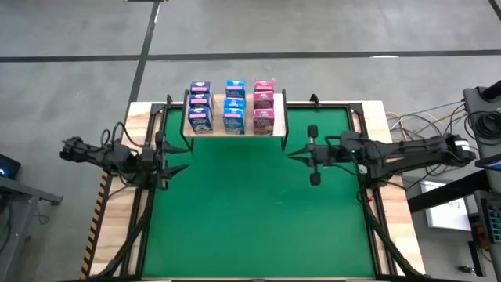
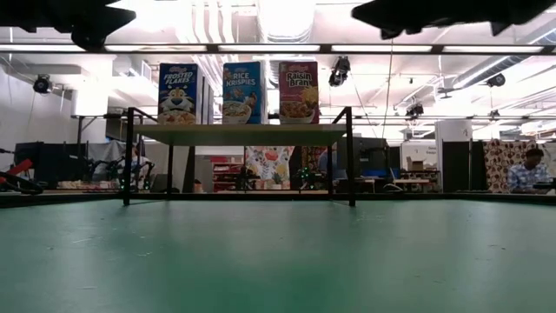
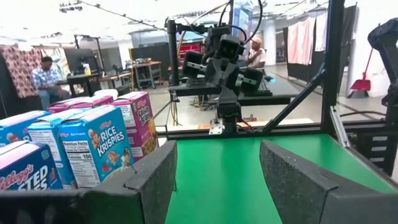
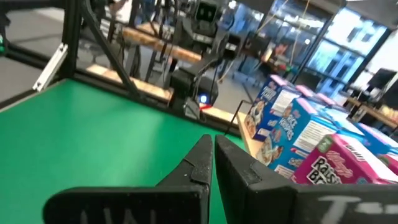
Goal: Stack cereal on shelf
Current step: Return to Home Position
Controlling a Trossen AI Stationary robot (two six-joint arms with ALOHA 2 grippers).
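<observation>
The shelf (image 1: 235,129) stands at the far edge of the green mat on thin black legs (image 2: 128,156). Several cereal boxes stand on it in three rows: Frosted Flakes (image 2: 178,91) at the left, blue Rice Krispies (image 2: 243,91) in the middle, pink Raisin Bran (image 2: 298,91) at the right. My left gripper (image 1: 182,157) hovers open near the mat's left side, level, nothing between its fingers (image 3: 155,180). My right gripper (image 1: 292,155) hovers shut toward the mat's right, in front of the shelf's right end, pointing at the left arm.
The green mat (image 1: 250,211) stretches in front of the shelf. A black frame (image 1: 368,196) runs along the table's sides. Cables and equipment (image 1: 477,125) sit off the right edge. People sit in the room beyond the table (image 2: 526,169).
</observation>
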